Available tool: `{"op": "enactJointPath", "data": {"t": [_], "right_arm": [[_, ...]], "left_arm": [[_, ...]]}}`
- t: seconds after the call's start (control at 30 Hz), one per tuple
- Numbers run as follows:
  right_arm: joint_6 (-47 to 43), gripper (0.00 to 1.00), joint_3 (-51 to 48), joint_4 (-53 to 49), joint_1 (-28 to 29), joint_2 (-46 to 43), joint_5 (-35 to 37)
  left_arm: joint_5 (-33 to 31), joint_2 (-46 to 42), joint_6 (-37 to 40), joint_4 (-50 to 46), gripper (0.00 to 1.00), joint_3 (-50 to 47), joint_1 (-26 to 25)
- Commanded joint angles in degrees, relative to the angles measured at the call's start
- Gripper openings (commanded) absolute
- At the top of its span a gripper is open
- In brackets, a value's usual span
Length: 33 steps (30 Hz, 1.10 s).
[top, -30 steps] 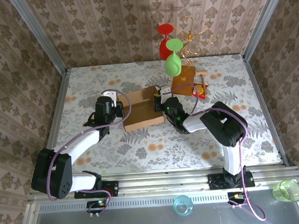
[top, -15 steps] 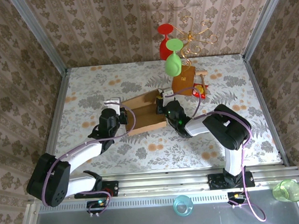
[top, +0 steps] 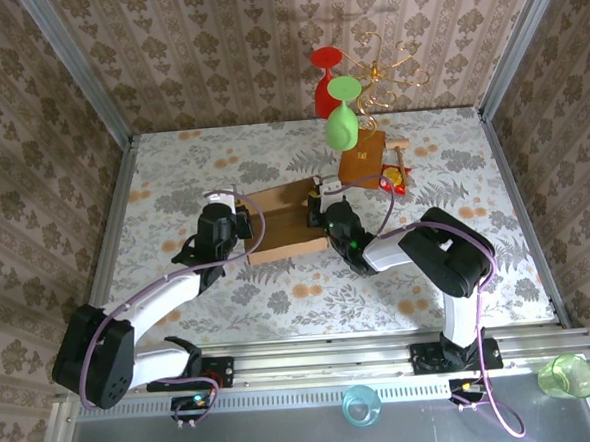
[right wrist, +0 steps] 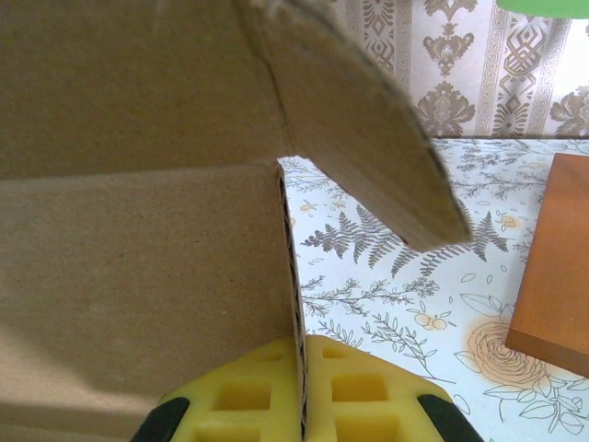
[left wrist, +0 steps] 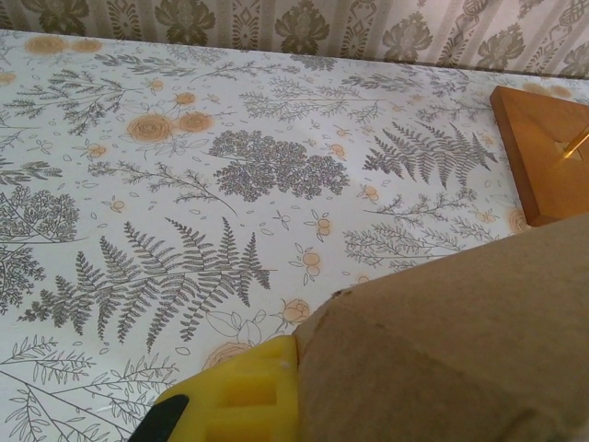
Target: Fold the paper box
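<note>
Paper box (top: 283,222) is plain light-brown corrugated card, half folded, with one rounded flap sticking out loose. It sits mid-table between the arms, just near-left of the smaller orange-brown box (top: 364,164). Left gripper (top: 241,224) is pinched onto its left edge, and the right gripper (right wrist: 299,373) is clamped on an upright wall. Compared to a second ago, the left wrist has come a bit nearer the bases and the box looks tipped differently

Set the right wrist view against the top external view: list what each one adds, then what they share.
Right wrist: the right gripper pinching a corrugated wall of the paper box, a bent flap overhead. Top external: the left gripper at the box's opposite side, a red glass and a gold stand behind. Shared: the paper box, the darker brown box, the floral tabletop.
</note>
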Motion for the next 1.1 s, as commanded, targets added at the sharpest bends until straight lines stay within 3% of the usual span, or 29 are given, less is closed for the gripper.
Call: {"op": "enactJointPath", "data": {"t": [0.0, 0.4, 0.67, 0.8, 0.97, 1.07], "right_arm": [[0.8, 0.0, 1.4, -3.1, 2.0, -0.7, -2.5], [0.6, 0.0, 0.1, 2.2, 2.2, 1.7, -5.2], [1.5, 0.07, -2.2, 0.5, 4.0, 0.2, -3.9], [3.2, 0.17, -4.3, -0.7, 4.5, -2.3, -2.3], [7.9, 0.27, -4.5, -10.1, 4.8, -8.0, -2.1], [12.7, 0.43, -4.7, -17.3, 5.0, -11.7, -0.2]], "left_arm": [[5.8, -0.1, -2.0, 4.6, 0.0, 2.3, -0.3], [5.0, -1.3, 2.3, 22.3, 0.0, -9.0, -2.1], [1.7, -1.4, 3.1, 26.4, 0.0, -13.4, -6.1], [-1.8, -1.2, 4.5, 27.0, 0.0, -15.0, -9.0], [-7.1, 0.2, 6.4, 27.2, 0.0, -15.7, -12.6], [-10.4, 2.4, 7.2, 27.5, 0.0, -15.7, -14.8]]}}
